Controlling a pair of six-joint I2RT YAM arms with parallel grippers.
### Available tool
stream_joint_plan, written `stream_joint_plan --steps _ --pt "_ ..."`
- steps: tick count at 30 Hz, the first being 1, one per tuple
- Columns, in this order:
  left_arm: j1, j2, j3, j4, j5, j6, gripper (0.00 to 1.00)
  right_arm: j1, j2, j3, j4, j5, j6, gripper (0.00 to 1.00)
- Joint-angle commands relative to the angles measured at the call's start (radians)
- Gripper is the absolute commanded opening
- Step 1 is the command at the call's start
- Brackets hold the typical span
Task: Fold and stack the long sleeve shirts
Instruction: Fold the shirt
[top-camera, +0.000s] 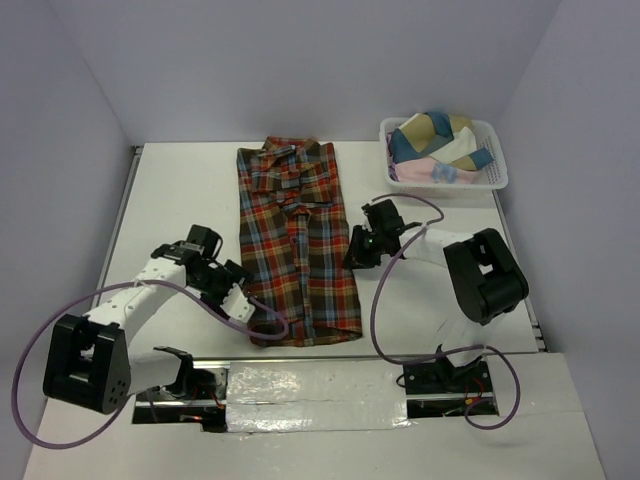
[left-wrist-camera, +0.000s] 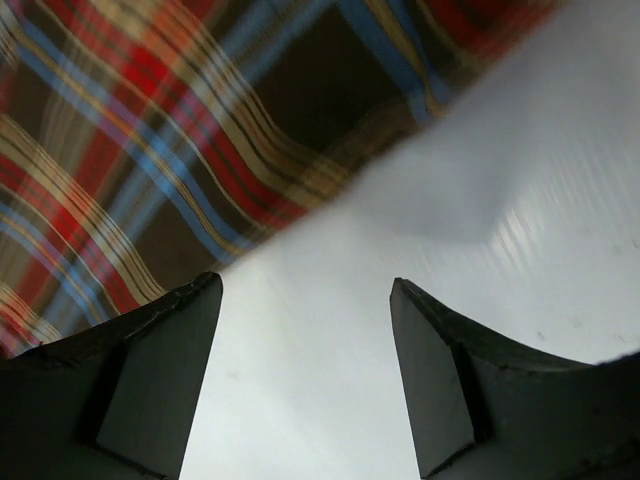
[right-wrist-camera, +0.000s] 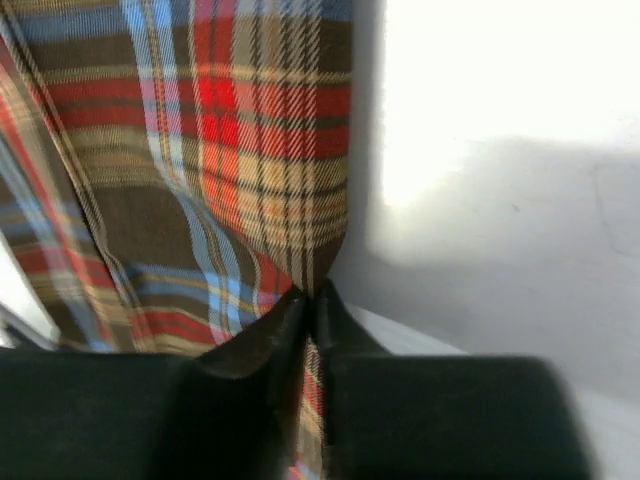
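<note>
A red-orange, brown and blue plaid flannel shirt (top-camera: 298, 238) lies on the white table (top-camera: 180, 200), folded into a long narrow strip with the collar at the far end. My right gripper (top-camera: 353, 256) is shut on the shirt's right edge; the cloth (right-wrist-camera: 250, 150) is pinched between its fingers (right-wrist-camera: 265, 350). My left gripper (top-camera: 240, 297) is open and empty at the shirt's lower left edge, just above the table; its fingers (left-wrist-camera: 160, 360) frame bare table with the plaid (left-wrist-camera: 150, 130) just beyond them.
A white slotted plastic basket (top-camera: 497, 176) at the back right holds several bundled cloths (top-camera: 435, 135) in blue, tan and white. Purple cables (top-camera: 385, 300) loop off both arms over the near table. Walls close in the table on three sides.
</note>
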Motion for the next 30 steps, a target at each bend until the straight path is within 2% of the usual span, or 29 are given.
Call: stream_joint_plan --steps 1,4,8,10,13,16,18,20,21,24,25,27,30 --pt "-0.11 0.003 0.024 0.022 0.092 -0.084 0.81 0.015 -0.06 0.0 -0.101 -0.034 -0.153 0.32" --pt "-0.178 -0.083 -0.065 0.005 0.032 0.045 0.81 0.015 -0.112 -0.046 -0.133 -0.031 -0.158 0.47" --pt "-0.245 -0.293 -0.226 0.049 0.034 0.1 0.84 0.015 -0.233 -0.123 -0.189 0.017 -0.131 0.51" --pt "-0.32 -0.351 -0.264 0.063 0.04 0.064 0.85 0.015 -0.27 -0.181 -0.213 0.037 -0.097 0.52" --pt "-0.437 -0.344 -0.289 0.135 -0.003 -0.086 0.84 0.044 -0.339 -0.27 -0.21 0.026 -0.049 0.52" --pt "-0.523 -0.264 -0.272 0.236 -0.043 -0.22 0.84 0.112 -0.392 -0.322 -0.227 0.052 -0.016 0.52" --pt "-0.543 -0.176 -0.24 0.284 -0.074 -0.294 0.83 0.152 -0.422 -0.342 -0.23 0.052 0.015 0.53" --pt "-0.554 -0.114 -0.196 0.266 -0.084 -0.308 0.72 0.169 -0.438 -0.365 -0.206 0.043 0.04 0.53" --pt "-0.555 -0.067 -0.183 0.225 -0.08 -0.308 0.59 0.186 -0.442 -0.373 -0.198 0.029 0.062 0.53" --pt "-0.557 -0.062 -0.174 0.152 -0.023 -0.28 0.33 0.206 -0.439 -0.397 -0.175 0.012 0.089 0.53" --pt "-0.56 -0.077 -0.182 0.14 -0.006 -0.268 0.14 0.224 -0.437 -0.408 -0.172 0.006 0.101 0.52" --pt "-0.564 -0.134 -0.208 0.126 0.026 -0.239 0.0 0.244 -0.432 -0.417 -0.158 -0.021 0.112 0.52" --pt "-0.577 -0.203 -0.248 0.124 0.031 -0.223 0.0 0.287 -0.414 -0.425 -0.166 -0.054 0.112 0.53"
